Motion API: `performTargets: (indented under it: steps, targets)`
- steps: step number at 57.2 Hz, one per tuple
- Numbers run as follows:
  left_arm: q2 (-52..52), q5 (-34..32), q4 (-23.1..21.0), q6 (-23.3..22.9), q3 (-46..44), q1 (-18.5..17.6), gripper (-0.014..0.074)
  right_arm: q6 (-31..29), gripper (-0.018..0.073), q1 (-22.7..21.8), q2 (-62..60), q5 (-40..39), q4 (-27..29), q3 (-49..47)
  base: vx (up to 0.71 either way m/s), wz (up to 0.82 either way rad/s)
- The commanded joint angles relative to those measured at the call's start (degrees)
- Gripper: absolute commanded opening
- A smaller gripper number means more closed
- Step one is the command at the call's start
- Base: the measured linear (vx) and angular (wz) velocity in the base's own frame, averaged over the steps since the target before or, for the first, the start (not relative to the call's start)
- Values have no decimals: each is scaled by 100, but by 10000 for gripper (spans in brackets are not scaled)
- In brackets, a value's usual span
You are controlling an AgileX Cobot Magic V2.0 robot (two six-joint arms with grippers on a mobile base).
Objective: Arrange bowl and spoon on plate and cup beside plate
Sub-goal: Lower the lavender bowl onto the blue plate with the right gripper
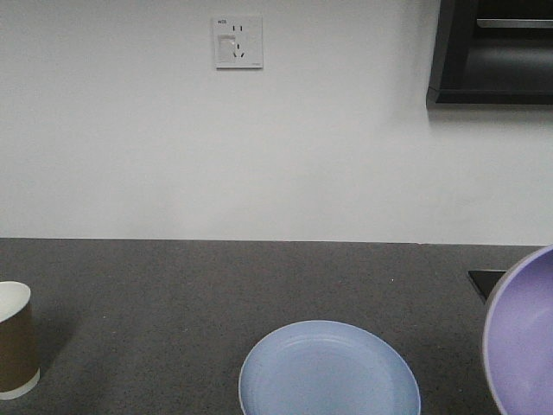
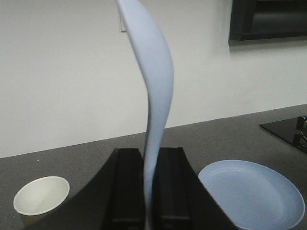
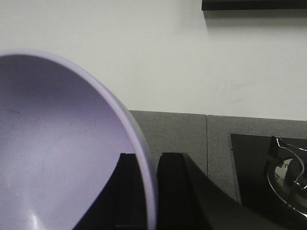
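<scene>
Wall [image 1: 130, 156]: plain white, running along the far edge of the desk.

Desk [image 1: 173, 285]: dark grey speckled top. It carries the plate and the cup.

Cabinet [image 1: 492, 52]: black, hung on the wall above the desk's right end. Only its lower left part is in the front view.

Hob [image 3: 268, 172]: glossy black panel let into the desk at the right end, with a metal pan support on it.

Plate [image 1: 328, 372]: pale blue, round and shallow. It lies flat on the desk close to the near edge, a little right of mid-length.

Bowl [image 1: 527, 346]: matte lavender, lifted off the desk and tipped up on its edge at the right end, hollow side turned away from the wall. The front view cuts it at the frame border. In the right wrist view its rim runs down between the two black fingers [image 3: 127, 191]. The right jaws are clamped on that rim, one finger inside the bowl and one outside.

Cup [image 1: 15, 337]: brown paper with a white inside, a white rim and a white base band. It stands upright on the desk by the near left corner, well apart from the plate.

Spoon [image 2: 153, 96]: pale whitish-blue, off the desk. The left jaws are closed on its narrow lower end. It stands upright and curved, widens upward, and its top leaves the frame. In the left wrist view it shows between the cup and the plate.

Outlet [image 1: 238, 41]: white plate on the wall, above the desk's middle.
</scene>
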Motion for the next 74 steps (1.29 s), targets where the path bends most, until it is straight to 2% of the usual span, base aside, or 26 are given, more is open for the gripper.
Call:
performTargets:
  steps: [1, 20, 32, 37, 48, 59, 66, 74]
  targets:
    - [70, -576, -42, -59, -135, -11, 0, -41, -8, 5, 24, -527, 25, -165, 0, 0]
    - [75, -791, -42, -66, -135, -11, 0, -36, -8, 5, 36, -534, 235, -165, 0, 0]
    - [436, -819, 62, -343, -139, -11, 0, -47, -8, 5, 357, -538, 217, -368, 0, 0]
    - [806, -808, 167, -425, -192, -11, 0, -36, -8, 5, 788, -262, 240, -759, 0, 0]
    - [1790, -779, 175, -445, -550, -11, 0, 117, -8, 5, 2209, 986, 298, -1968, 0, 0]
    - [2706, -646, 154, -472, -962, -11, 0, -3, -8, 14, 3788, 1856, 674, -3004, 0, 0]
    - [3077, -490, 112, -546, -1033, -11, 0, -242, -8, 119, 4661, 2089, 1012, -3409, 0, 0]
    - [3287, -385, 112, -534, -1033, -11, 0, -253, -8, 562, 5581, 2022, 900, -3652, 0, 0]
